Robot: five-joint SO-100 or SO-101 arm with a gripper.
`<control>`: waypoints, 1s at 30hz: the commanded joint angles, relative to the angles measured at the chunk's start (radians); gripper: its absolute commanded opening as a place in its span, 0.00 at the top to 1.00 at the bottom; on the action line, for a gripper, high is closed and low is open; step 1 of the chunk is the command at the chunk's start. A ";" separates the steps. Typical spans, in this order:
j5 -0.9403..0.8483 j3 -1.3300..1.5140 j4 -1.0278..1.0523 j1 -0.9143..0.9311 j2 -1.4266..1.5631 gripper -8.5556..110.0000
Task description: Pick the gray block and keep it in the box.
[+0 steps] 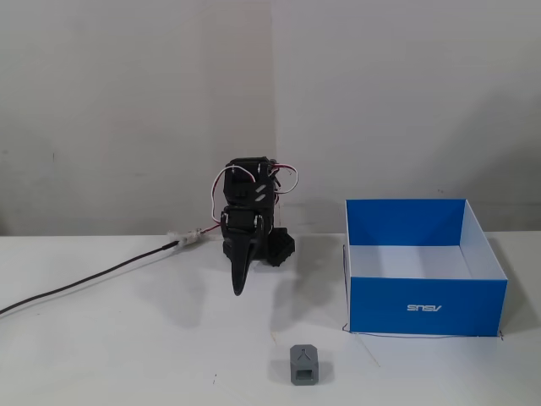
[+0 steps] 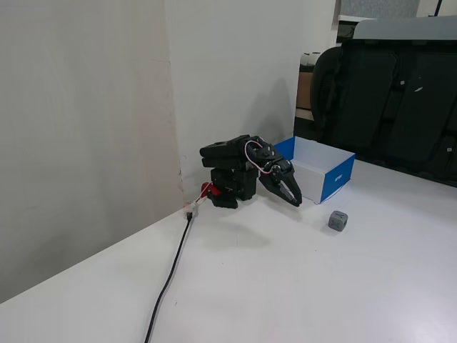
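Black cable [image 2: 171, 268] trailing across white table [image 1: 101, 355]; plain wall [image 1: 380, 93] behind; dark chairs [image 2: 400, 100] beyond the far edge.

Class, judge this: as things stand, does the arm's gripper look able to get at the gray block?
Probably yes: the gray block sits alone on bare table, clear of the box, nothing between it and the gripper.

The arm [image 1: 251, 216] is all black plastic, with looping red-and-white wires, a black cable [image 2: 169, 275], and a tapering end effector [image 1: 239, 283].
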 commanded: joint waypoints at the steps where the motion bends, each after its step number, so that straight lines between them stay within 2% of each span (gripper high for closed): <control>1: -0.005 -0.015 -0.023 0.006 0.160 0.93; 30: -0.014 -0.015 -0.026 -0.014 0.160 0.93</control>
